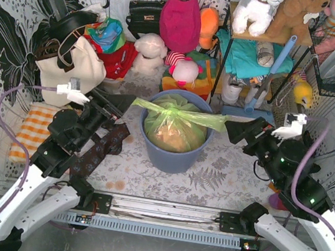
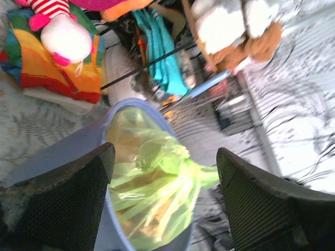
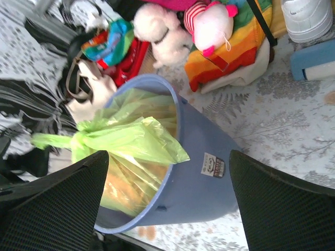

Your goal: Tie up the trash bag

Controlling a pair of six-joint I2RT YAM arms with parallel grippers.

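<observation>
The green trash bag (image 1: 175,126) sits inside the round blue bin (image 1: 171,161) in the middle of the counter (image 1: 223,178). Its top is bunched into a knot over the bin's mouth, with one floppy end sticking out to each side, and tan crumpled paper shows through the thin plastic. The left hand (image 2: 163,157) is just to the left of the bin and the right hand (image 3: 168,157) is just to the right. Both hands have their black fingers (image 3: 63,204) spread wide apart, each close to a bag end, and neither is holding anything.
</observation>
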